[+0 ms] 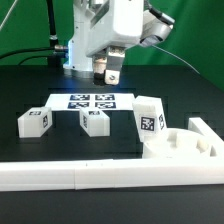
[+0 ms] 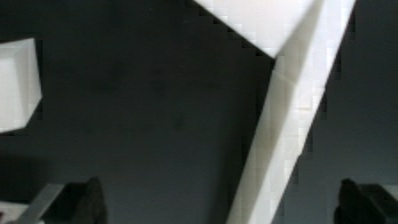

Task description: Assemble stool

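My gripper [image 1: 110,72] hangs above the black table in front of the marker board [image 1: 88,102]. It is open and empty. In the wrist view its dark fingertips [image 2: 79,202] stand wide apart around the gripper's middle [image 2: 226,203]. Two white tagged legs lie on the table, one at the exterior view's left [image 1: 35,121] and one near the middle [image 1: 95,121]. A third leg [image 1: 150,122] stands upright next to the round white seat [image 1: 182,147] at the exterior view's right. Whether it touches the seat I cannot tell.
A long white border rail [image 1: 90,176] runs along the front and turns back at the exterior view's right [image 1: 206,134], with the seat in that corner. In the wrist view a long white strip [image 2: 294,120] crosses the dark table, and a white piece [image 2: 15,85] shows at the edge.
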`<action>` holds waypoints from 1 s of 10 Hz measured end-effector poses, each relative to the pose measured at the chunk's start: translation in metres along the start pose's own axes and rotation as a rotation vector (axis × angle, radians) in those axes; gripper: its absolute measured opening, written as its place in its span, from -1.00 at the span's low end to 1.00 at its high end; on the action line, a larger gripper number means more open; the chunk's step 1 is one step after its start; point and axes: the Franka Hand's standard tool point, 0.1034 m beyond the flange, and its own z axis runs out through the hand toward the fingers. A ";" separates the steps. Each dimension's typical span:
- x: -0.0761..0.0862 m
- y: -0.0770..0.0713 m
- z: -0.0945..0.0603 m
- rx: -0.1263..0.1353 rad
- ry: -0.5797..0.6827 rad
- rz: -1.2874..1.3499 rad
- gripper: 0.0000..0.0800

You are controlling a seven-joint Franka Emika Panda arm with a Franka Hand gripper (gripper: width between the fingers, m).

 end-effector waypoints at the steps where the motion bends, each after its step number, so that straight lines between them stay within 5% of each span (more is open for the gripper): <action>1: 0.001 0.000 0.000 0.000 0.000 -0.044 0.62; 2: 0.003 0.001 0.000 -0.001 0.002 -0.150 0.62; 4: 0.038 0.017 -0.002 0.046 -0.007 -0.373 0.62; 6: 0.043 0.023 0.000 0.057 -0.122 -0.525 0.62; 10: 0.046 0.024 0.001 0.056 -0.112 -0.783 0.62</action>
